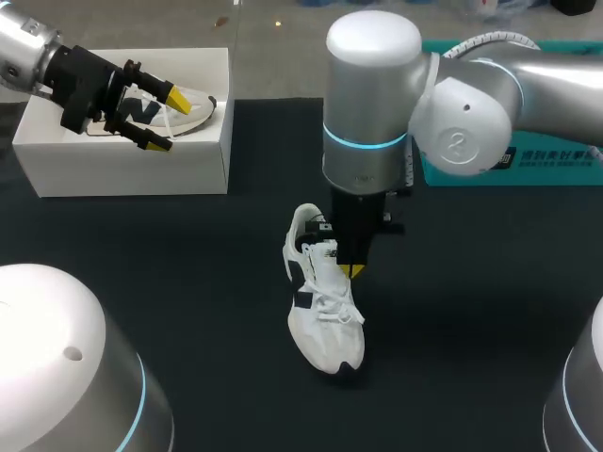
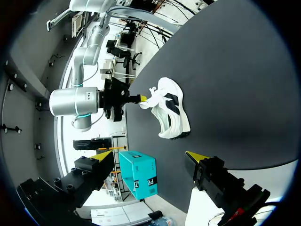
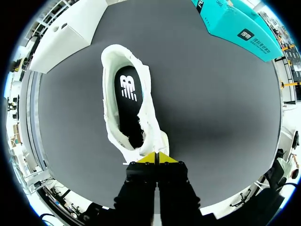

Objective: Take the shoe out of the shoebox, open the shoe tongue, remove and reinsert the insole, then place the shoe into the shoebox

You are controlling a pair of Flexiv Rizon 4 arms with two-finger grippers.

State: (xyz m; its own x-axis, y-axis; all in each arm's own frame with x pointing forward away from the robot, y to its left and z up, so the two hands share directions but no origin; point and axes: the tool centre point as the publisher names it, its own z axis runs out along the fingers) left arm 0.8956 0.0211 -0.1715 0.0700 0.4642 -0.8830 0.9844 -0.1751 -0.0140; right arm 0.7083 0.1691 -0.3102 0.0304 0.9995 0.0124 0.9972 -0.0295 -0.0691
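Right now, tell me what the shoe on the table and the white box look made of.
The shoe looks like white textile, perhaps mesh with smoother overlays: matte, its collar folds softly. The white box is probably cardboard: flat matte walls, crisp edges.

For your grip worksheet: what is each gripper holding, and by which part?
The right gripper pinches the shoe by its tongue; the left gripper holds nothing.
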